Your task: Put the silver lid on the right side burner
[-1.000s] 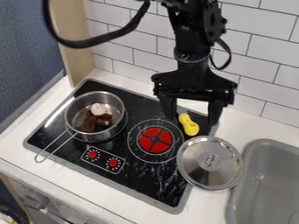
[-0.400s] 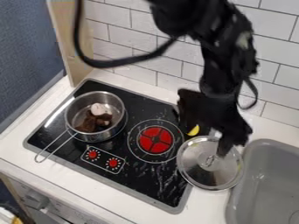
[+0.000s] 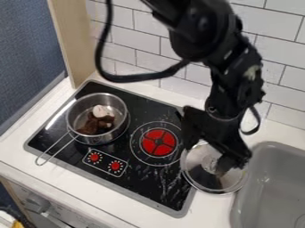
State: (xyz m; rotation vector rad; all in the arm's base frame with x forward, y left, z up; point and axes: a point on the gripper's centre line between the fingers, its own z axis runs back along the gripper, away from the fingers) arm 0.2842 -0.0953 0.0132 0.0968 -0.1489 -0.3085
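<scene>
A: Camera view. Gripper state?
B: Black two-finger gripper (image 3: 207,156) hangs over the lid; fingers spread apart.
A: Lid position?
B: Round silver metal lid (image 3: 201,175) lies beside the round red burner (image 3: 158,142), across the edge between black stovetop (image 3: 149,178) and white counter (image 3: 208,211).

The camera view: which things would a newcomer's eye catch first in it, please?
The large black robot arm stands out most, coming in from the top edge, with its gripper over the silver lid at the right edge of the cooktop. Next comes the bright red burner left of that lid. Farther left, a metal pot holds brown and pale pieces.
</scene>
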